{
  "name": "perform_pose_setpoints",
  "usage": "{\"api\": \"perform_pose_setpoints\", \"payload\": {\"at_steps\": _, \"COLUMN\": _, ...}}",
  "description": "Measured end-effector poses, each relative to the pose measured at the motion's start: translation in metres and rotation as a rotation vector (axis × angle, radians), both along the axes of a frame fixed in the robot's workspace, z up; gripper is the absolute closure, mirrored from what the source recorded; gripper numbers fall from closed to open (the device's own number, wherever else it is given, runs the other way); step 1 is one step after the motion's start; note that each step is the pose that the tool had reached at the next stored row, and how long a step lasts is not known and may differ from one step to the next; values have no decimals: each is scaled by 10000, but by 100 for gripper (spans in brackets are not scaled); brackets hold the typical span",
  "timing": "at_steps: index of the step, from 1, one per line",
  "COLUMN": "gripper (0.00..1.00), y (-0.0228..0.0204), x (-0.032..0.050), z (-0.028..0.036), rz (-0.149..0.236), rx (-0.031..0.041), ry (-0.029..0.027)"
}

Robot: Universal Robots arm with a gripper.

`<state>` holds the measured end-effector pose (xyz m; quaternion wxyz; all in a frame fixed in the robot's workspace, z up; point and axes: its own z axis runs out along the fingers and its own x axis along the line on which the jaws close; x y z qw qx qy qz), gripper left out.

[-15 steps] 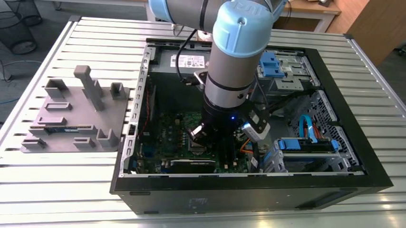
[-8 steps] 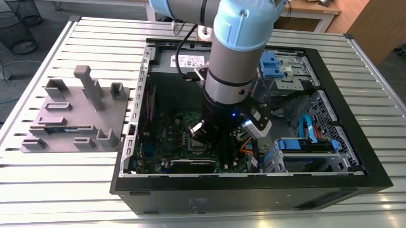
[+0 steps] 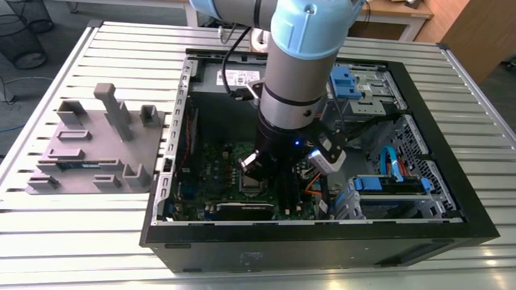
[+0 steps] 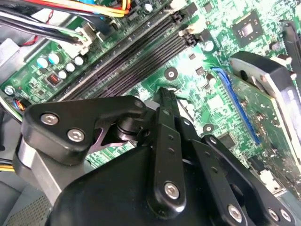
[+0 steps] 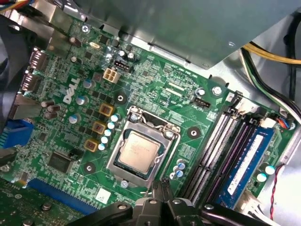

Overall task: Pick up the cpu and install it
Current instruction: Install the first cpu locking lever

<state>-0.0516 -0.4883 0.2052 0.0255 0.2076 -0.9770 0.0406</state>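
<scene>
While lowered into the open computer case (image 3: 322,232), seen in the exterior view as the arm's gripper (image 3: 260,174) deep inside, just over the green motherboard (image 3: 216,158). Cannot tell finger state from here. Case lying on its side in the middle of the slatted worktop (image 3: 121,241), nearer its far edge. Grey fixture plate (image 3: 89,151) beside the case, toward the worktop's edge on the exterior view's left, apart from the case wall. Thin green memory stick (image 3: 81,164) lying in one of the plate's holders. Blue drive brackets (image 3: 342,81) at the case's far corner on the exterior view's right.

Second wrist view: looks along the black gripper (image 4: 167,96) down onto the motherboard (image 4: 197,61). Fingers (image 4: 168,141) drawn together, nothing seen between them. Black memory slots (image 4: 136,56) running past the tip, the outermost holding a memory module. Long blue slot (image 4: 235,103) off to one side. Cable bundle (image 4: 70,7) at the board's edge.

First wrist view: cpu (image 5: 138,149) lying flat in the socket near the middle of the motherboard (image 5: 141,80), silver top up, square with the metal socket frame (image 5: 115,162) around it. Gripper (image 5: 162,186) closed, empty, tip just beside the frame's corner, clear of the cpu. Memory slots (image 5: 214,150) next to the socket; blue memory module (image 5: 249,160) seated in the outermost one.
</scene>
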Motion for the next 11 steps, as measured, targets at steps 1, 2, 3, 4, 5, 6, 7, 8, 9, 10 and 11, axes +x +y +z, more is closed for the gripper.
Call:
{"api": "perform_pose_setpoints", "payload": {"at_steps": 1, "gripper": 89, "y": 0, "x": -28, "z": 0, "rz": 1, "rx": 19, "ry": -9}}
{"api": "perform_pose_setpoints", "payload": {"at_steps": 2, "gripper": 89, "y": 1, "x": -60, "z": -1, "rz": 1, "rx": 43, "ry": -22}}
{"api": "perform_pose_setpoints", "payload": {"at_steps": 3, "gripper": 89, "y": 1, "x": -94, "z": -1, "rz": 1, "rx": 68, "ry": -36}}
{"api": "perform_pose_setpoints", "payload": {"at_steps": 4, "gripper": 89, "y": 1, "x": -126, "z": -1, "rz": 0, "rx": 100, "ry": -52}}
{"api": "perform_pose_setpoints", "payload": {"at_steps": 5, "gripper": 89, "y": 1, "x": -157, "z": -1, "rz": -1, "rx": 138, "ry": -67}}
{"api": "perform_pose_setpoints", "payload": {"at_steps": 6, "gripper": 89, "y": 1, "x": -180, "z": -1, "rz": 0, "rx": 189, "ry": -81}}
{"api": "perform_pose_setpoints", "payload": {"at_steps": 7, "gripper": 89, "y": 1, "x": -200, "z": -1, "rz": 0, "rx": 259, "ry": -91}}
{"api": "perform_pose_setpoints", "payload": {"at_steps": 8, "gripper": 89, "y": 1, "x": -213, "z": -1, "rz": 0, "rx": 316, "ry": -98}}
{"api": "perform_pose_setpoints", "payload": {"at_steps": 9, "gripper": 89, "y": 1, "x": -222, "z": -1, "rz": -1, "rx": 378, "ry": -104}}
{"api": "perform_pose_setpoints", "payload": {"at_steps": 10, "gripper": 89, "y": 2, "x": -226, "z": -2, "rz": -1, "rx": 459, "ry": -111}}
{"api": "perform_pose_setpoints", "payload": {"at_steps": 11, "gripper": 89, "y": 5, "x": -229, "z": 0, "rz": 0, "rx": 529, "ry": -114}}
